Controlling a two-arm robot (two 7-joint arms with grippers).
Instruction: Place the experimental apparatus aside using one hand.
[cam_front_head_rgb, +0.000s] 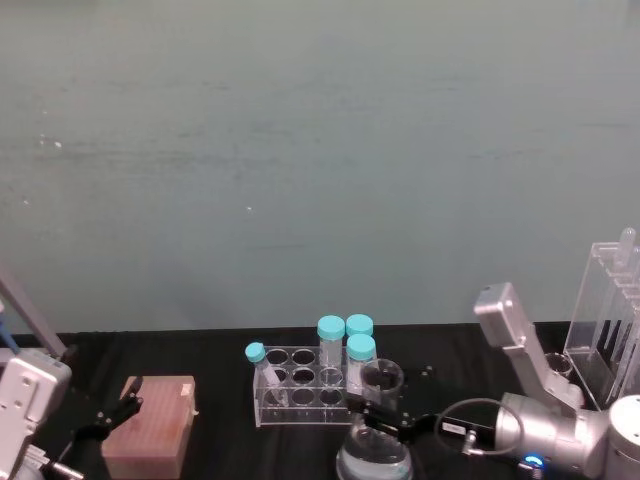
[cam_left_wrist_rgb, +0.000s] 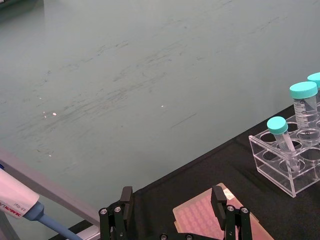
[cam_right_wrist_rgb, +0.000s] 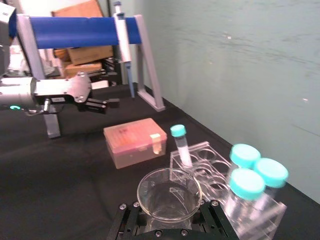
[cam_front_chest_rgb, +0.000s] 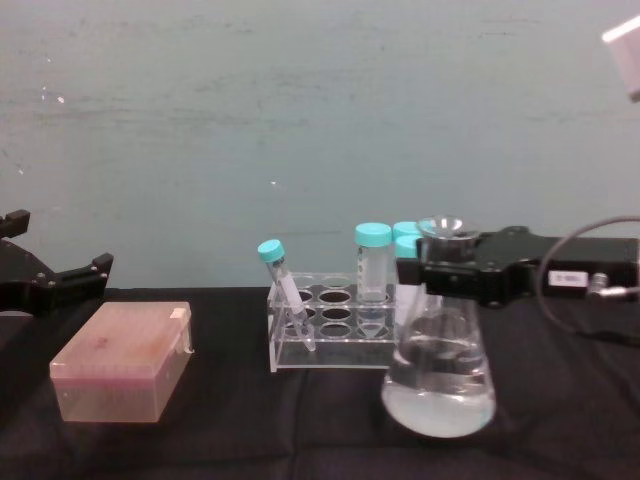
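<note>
The large conical flask (cam_front_chest_rgb: 438, 375), holding clear liquid, stands right of the tube rack at the table's front. My right gripper (cam_front_chest_rgb: 448, 268) is shut around its neck just under the rim; the flask's open mouth (cam_right_wrist_rgb: 169, 194) sits between the black fingers (cam_right_wrist_rgb: 129, 216). From the head view, the right gripper (cam_front_head_rgb: 386, 418) reaches in from the right over the flask (cam_front_head_rgb: 374, 458). The tall acrylic pipette rack (cam_front_head_rgb: 610, 318) stands at the far right. My left gripper (cam_front_head_rgb: 112, 415) hangs open beside the pink box, its fingers (cam_left_wrist_rgb: 125, 197) wide apart with nothing between them.
A clear tube rack (cam_front_chest_rgb: 330, 335) with teal-capped tubes (cam_front_chest_rgb: 372, 258) stands just behind and left of the flask. A pink tip box (cam_front_chest_rgb: 122, 362) lies on the left. A blue-barred stand (cam_right_wrist_rgb: 75, 27) holding a pipette (cam_right_wrist_rgb: 121, 42) is at the far left.
</note>
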